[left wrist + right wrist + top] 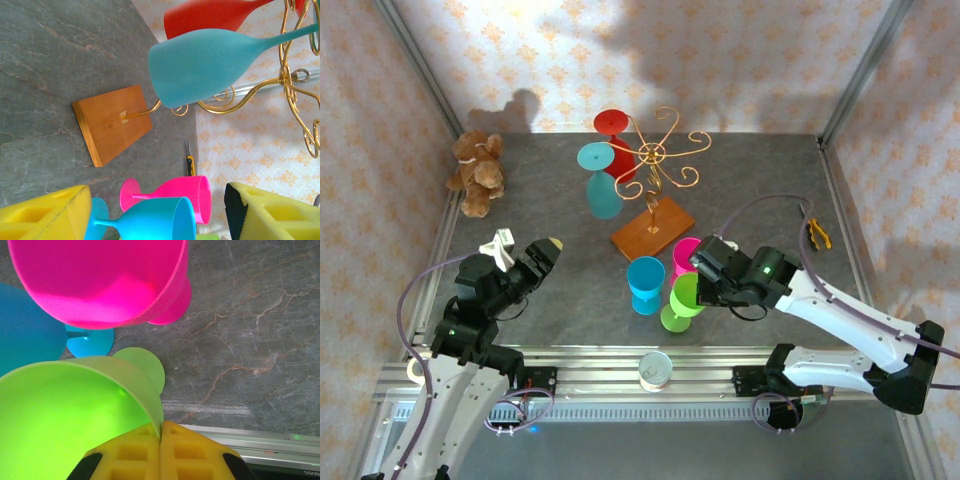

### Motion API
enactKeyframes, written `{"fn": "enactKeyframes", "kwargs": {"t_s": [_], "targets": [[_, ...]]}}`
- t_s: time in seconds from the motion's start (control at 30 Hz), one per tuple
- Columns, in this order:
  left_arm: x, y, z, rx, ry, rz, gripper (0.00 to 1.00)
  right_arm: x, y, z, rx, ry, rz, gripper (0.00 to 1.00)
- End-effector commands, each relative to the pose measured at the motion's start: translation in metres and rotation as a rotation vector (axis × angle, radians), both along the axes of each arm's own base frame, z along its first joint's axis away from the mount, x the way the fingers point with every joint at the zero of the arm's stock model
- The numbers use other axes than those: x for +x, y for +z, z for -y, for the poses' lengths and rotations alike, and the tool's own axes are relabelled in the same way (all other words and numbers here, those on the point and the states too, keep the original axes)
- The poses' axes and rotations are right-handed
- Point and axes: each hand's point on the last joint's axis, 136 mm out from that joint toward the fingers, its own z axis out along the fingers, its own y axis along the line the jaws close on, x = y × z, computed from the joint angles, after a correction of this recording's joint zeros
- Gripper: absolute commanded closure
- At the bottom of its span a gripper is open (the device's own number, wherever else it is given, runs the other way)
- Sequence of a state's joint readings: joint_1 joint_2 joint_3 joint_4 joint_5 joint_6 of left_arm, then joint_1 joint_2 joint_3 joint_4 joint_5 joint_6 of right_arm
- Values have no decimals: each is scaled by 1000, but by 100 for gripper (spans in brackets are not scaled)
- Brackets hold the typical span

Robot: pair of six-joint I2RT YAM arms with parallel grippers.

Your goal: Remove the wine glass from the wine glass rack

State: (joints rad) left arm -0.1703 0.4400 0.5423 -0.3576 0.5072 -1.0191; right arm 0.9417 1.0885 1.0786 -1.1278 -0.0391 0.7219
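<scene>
One teal wine glass (604, 195) hangs from the gold rack (653, 230).

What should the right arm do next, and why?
Probably open the right end effector and let go: its pads pinch the rim of the lime-green plastic wine glass, whose foot already seems to rest on the grey marbled table beside a pink plastic glass and a blue plastic glass.

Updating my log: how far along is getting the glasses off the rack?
Done: the blue glass and pink glass stand on the table. In hand: the right gripper is shut on the rim of the green glass, its foot on the table. Remaining: the red glass and teal glass hang on the rack; the left gripper is open, empty.
</scene>
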Motion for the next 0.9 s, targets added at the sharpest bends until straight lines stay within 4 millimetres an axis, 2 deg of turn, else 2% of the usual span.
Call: {"fn": "enactKeyframes", "kwargs": {"t_s": [0.0, 0.3, 0.53, 0.87], "targets": [[-1, 0, -3, 26, 14, 9, 31, 5, -5, 10, -59, -22, 29, 100], [0, -1, -4, 32, 18, 5, 31, 5, -16, 12, -116, -13, 5, 100], [0, -2, -5, 37, 24, 7, 31, 6, -18, 10, -130, -1, -1, 100], [1, -4, -6, 45, 27, 2, 31, 10, -16, 9, -147, 3, 3, 80]]}}
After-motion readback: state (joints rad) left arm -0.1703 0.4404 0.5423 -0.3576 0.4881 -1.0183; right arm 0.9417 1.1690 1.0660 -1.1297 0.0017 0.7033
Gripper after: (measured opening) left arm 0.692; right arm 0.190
